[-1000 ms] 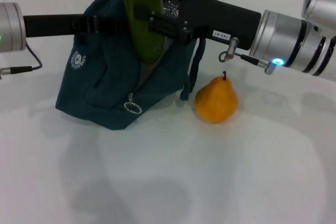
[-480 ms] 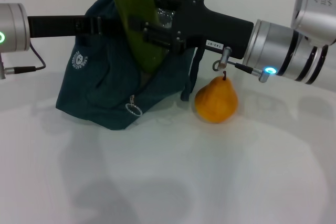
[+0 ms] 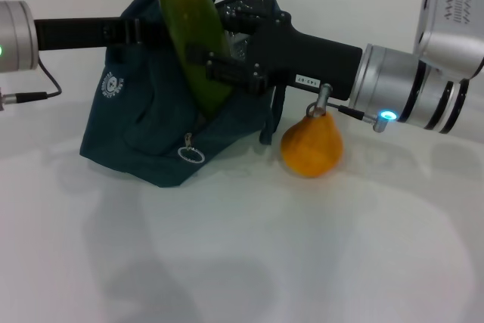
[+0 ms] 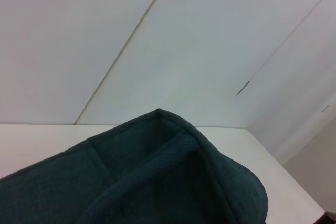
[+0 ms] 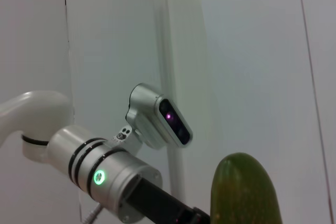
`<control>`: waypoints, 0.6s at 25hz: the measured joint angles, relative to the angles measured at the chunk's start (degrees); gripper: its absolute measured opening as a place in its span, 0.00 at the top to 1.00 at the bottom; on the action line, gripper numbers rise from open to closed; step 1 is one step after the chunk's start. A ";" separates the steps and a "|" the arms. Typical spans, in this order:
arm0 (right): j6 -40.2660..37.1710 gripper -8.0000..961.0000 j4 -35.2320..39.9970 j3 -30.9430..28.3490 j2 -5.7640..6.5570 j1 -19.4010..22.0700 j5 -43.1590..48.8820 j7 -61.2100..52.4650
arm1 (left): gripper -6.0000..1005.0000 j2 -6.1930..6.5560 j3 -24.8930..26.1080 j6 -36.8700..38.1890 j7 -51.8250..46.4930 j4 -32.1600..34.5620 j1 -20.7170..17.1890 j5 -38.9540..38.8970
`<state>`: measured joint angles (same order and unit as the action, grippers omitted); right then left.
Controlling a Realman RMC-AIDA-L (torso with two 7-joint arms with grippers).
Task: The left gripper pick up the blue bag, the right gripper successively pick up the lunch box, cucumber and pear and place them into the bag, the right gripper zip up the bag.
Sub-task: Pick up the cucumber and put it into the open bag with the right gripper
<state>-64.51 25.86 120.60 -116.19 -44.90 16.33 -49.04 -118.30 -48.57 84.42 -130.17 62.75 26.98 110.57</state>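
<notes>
The blue bag (image 3: pixel 159 122) stands on the white table, its top edge held up by my left gripper (image 3: pixel 155 33), which reaches in from the left. The bag's fabric (image 4: pixel 157 177) fills the lower part of the left wrist view. My right gripper (image 3: pixel 208 62) is part open around the cucumber (image 3: pixel 189 35), which stands tilted with its lower end inside the bag's mouth. The cucumber's top end (image 5: pixel 244 192) shows in the right wrist view. The pear (image 3: pixel 311 145) rests on the table just right of the bag. The lunch box is out of view.
The bag's ring zipper pull (image 3: pixel 191 155) hangs at its front. A loop handle (image 3: pixel 276 115) dangles between bag and pear. The right arm's silver cuff (image 3: pixel 393 85) hovers just above the pear. The white table (image 3: pixel 302 247) stretches toward me.
My right gripper has moved down and slightly left with the cucumber, which has sunk lower into the bag's mouth and tilted more. The left arm, bag and pear have stayed put.
</notes>
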 joint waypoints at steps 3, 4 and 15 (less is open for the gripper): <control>1.05 0.30 0.22 -0.07 0.00 0.45 -0.36 0.00 | 0.95 0.00 0.13 0.01 0.00 0.00 0.01 0.00; 1.28 0.30 0.35 -0.06 0.00 0.49 -0.54 0.00 | 0.95 0.00 0.13 0.02 0.00 0.00 0.00 0.00; 1.59 0.28 0.69 -0.11 0.00 0.65 -0.81 -0.05 | 0.95 0.01 0.32 0.18 0.01 0.00 -0.30 0.00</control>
<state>-62.92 26.55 120.49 -116.19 -44.25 15.52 -49.10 -118.29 -48.25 84.60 -130.16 62.75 26.68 110.57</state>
